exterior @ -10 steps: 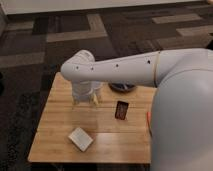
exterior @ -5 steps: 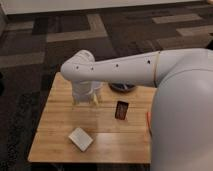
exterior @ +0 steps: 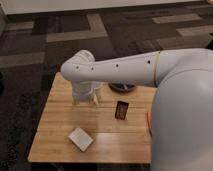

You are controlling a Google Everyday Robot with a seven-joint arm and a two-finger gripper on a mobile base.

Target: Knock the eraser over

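The eraser (exterior: 121, 110) is a small dark block with a reddish-brown rim, standing on the wooden table (exterior: 60, 130) right of centre. My white arm reaches in from the right across the table's far side. My gripper (exterior: 85, 100) hangs below the arm's wrist, over the table's left-centre, to the left of the eraser and apart from it. A white cup is not visible.
A flat white square pad (exterior: 80, 138) lies near the table's front left. A dark round dish (exterior: 123, 88) sits behind the eraser, partly under my arm. An orange stick (exterior: 148, 120) shows at the table's right edge. Dark patterned carpet surrounds the table.
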